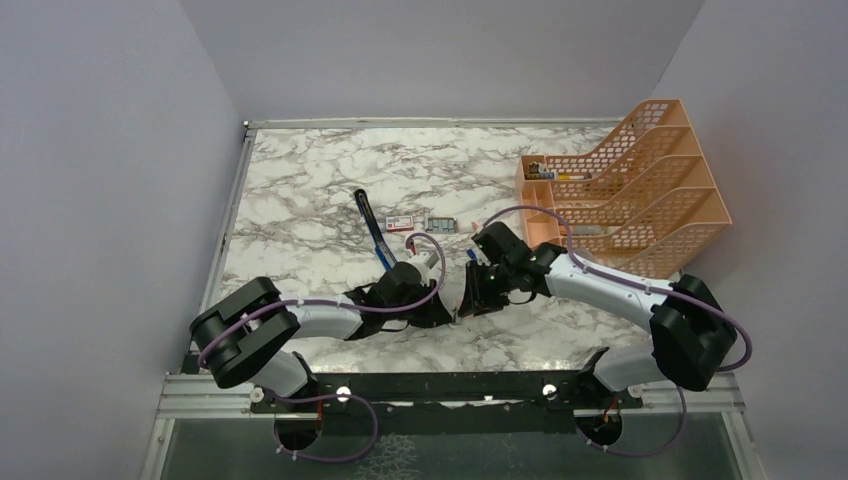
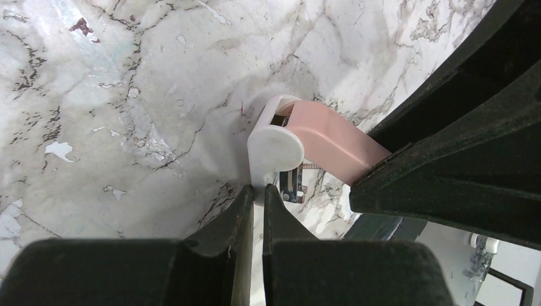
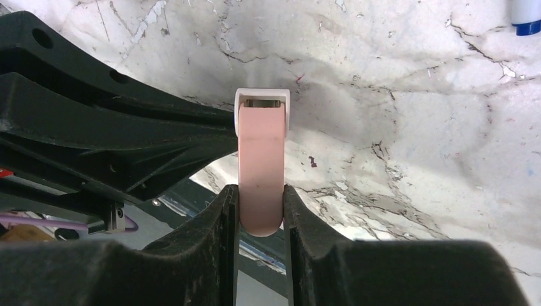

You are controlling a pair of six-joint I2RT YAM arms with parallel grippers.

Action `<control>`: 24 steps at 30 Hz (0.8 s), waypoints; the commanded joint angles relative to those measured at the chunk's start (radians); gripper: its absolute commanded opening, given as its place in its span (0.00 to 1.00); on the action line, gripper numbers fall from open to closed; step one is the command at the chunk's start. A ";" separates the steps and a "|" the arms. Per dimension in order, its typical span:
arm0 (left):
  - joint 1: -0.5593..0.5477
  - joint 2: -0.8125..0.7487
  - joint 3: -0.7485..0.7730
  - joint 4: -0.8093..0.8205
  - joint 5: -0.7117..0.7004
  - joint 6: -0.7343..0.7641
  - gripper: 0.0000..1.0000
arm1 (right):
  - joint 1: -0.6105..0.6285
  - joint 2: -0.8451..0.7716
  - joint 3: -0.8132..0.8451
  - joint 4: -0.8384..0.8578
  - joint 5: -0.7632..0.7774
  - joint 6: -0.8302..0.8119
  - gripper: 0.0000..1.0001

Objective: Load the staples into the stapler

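The stapler I see is a small hinged one, a pink top arm on a white base, with a metal channel showing at the hinge. It is held above the marble table, swung open. My left gripper is shut on a thin edge of the white base. My right gripper is shut on the rounded free end of the pink arm. In the top view both grippers meet mid-table around the stapler. The staples lie just behind: a red-and-white box sleeve and a grey tray.
A slim dark-blue pen-length thing lies left of the staple boxes. An orange tiered file organiser stands at the right back. A blue-capped pen shows at the right wrist view's top corner. Walls close the table's back and left.
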 commanded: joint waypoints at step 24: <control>-0.002 0.040 -0.064 -0.090 -0.036 0.041 0.06 | -0.054 0.205 0.206 -0.025 0.098 -0.185 0.40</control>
